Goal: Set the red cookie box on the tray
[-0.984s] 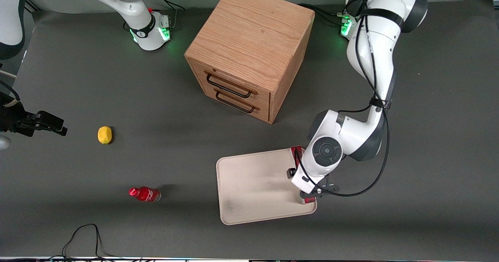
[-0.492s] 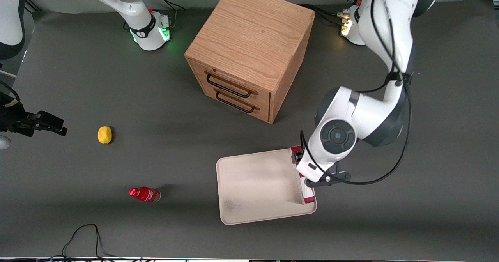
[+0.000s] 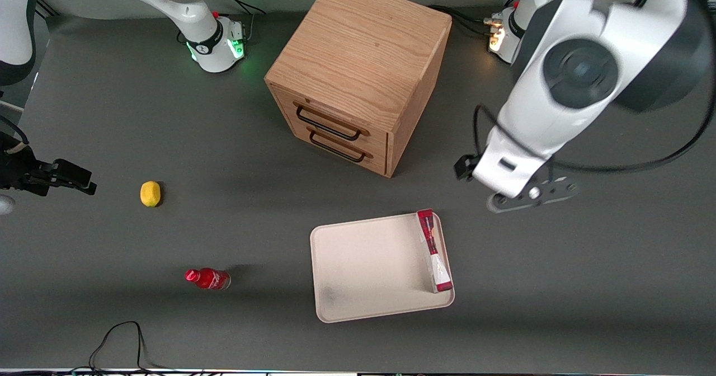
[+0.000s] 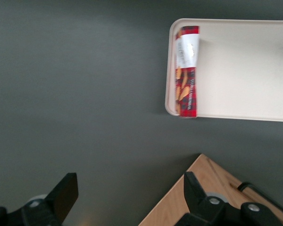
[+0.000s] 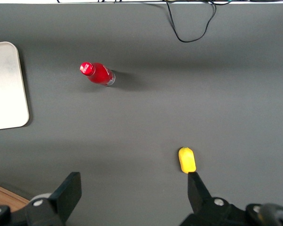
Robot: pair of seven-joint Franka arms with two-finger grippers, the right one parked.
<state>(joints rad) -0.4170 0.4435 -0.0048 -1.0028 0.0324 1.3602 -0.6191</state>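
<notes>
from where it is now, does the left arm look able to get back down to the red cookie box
Probably yes. The gripper hangs open above bare table to the right of the wooden drawer cabinet and the tray, and nothing lies over the red cookie box, which rests along the tray's edge toward the working arm.

Even overhead light, soft shadows

Dark grey matte table (image 3: 235,141) filling the view, soft shadows under diffuse overhead light. Oak two-drawer cabinet (image 3: 358,74) near the middle, angled, black wire handles (image 3: 330,124) facing the front camera, both drawers closed. Black cable loop (image 3: 120,342) at the near edge. Green and amber status lights at the farthest edge.
</notes>
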